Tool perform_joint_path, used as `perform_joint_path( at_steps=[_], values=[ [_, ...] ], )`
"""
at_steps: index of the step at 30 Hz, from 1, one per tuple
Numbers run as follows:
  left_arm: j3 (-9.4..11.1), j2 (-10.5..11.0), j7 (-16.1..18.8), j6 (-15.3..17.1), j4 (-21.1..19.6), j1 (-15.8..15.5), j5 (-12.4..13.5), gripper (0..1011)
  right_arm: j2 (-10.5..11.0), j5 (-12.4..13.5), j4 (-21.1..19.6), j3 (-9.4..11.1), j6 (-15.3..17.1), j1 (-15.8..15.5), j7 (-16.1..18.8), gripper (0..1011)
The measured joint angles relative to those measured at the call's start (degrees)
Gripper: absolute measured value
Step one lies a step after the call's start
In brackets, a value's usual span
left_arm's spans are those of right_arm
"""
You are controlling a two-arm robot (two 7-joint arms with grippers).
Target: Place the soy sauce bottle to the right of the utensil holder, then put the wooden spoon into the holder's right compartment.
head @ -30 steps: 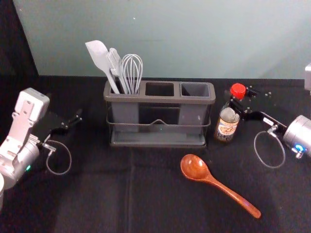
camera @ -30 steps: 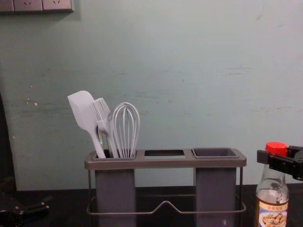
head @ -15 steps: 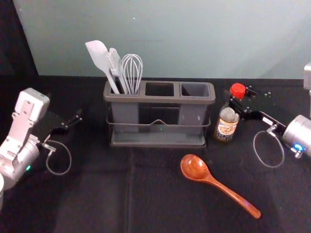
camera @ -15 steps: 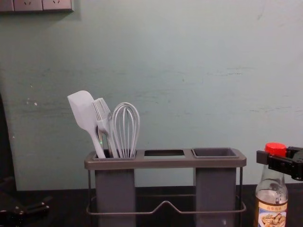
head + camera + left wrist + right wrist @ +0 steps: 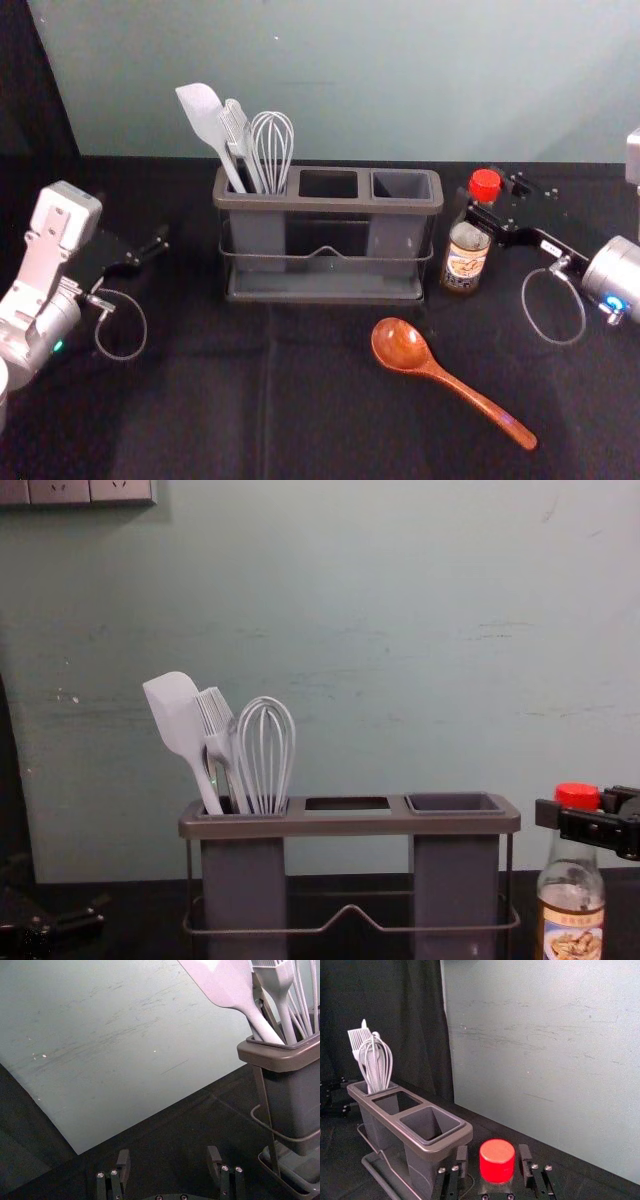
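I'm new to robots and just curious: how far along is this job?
Placing the soy sauce bottle looks nearly done: it's upright, right of the utensil holder. Nothing seems gripped: the right gripper is around the red cap, fingers apart with gaps; the left gripper is off left. Left to do: the wooden spoon, lying in front of the holder.
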Motion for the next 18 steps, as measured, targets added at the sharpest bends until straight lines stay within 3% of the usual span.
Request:
perform_joint_path(
  at_steps=[11, 18],
  values=[
    [0.0, 0.0, 0.0, 0.0, 0.0, 0.0, 0.0, 1005, 0.06, 0.0, -0.07, -0.01, -0.03, 0.0, -0.02, 946],
    [0.0, 0.0, 0.0, 0.0, 0.0, 0.0, 0.0, 1005, 0.06, 0.0, -0.07, -0.01, -0.03, 0.0, -0.05, 1003]
  ],
)
